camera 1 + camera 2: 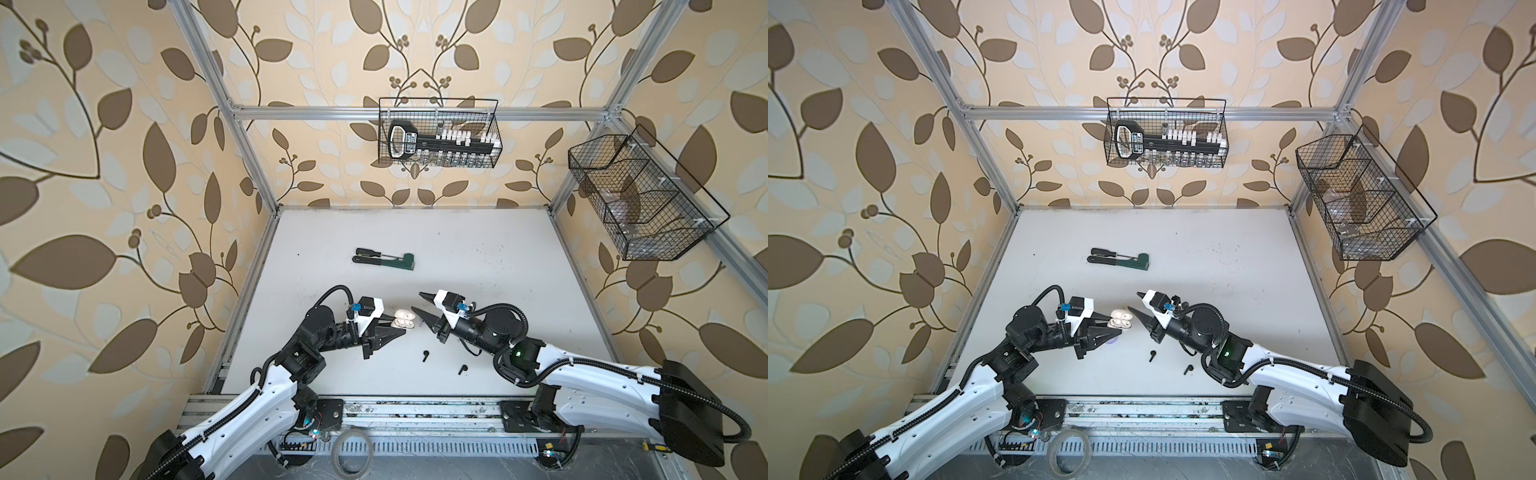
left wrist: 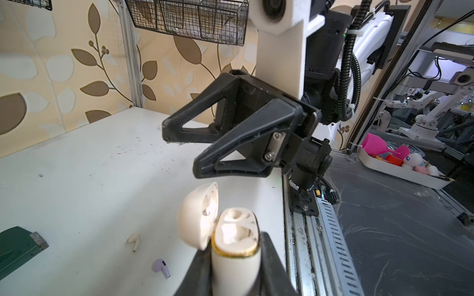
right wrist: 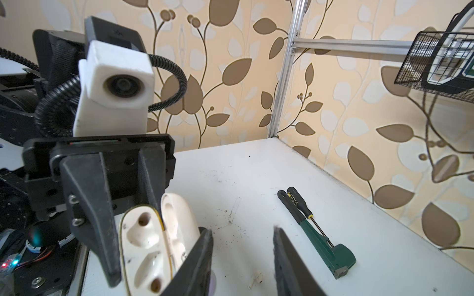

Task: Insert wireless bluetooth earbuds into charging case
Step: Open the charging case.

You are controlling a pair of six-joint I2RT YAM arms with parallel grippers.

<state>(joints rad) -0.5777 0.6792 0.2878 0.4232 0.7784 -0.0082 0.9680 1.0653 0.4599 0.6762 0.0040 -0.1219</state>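
In both top views the left gripper (image 1: 399,325) is clamped on one cream pill-shaped plastic charging case (image 1: 404,319), lid hinged open, the right gripper (image 1: 419,302) gapes empty just beside the case, and two black short-stemmed plastic earbuds (image 1: 425,356) (image 1: 461,369) lie near it. The left wrist view shows its two sockets (image 2: 236,226) bare and, near the case, one white hook-shaped earbud (image 2: 134,241) and one lilac short-stemmed earbud (image 2: 161,267); the right wrist view shows what looks like one white bud (image 3: 256,280) beyond the case. Fetching a first bud seems the step in hand: the right gripper must pinch one and aim its stem at a socket
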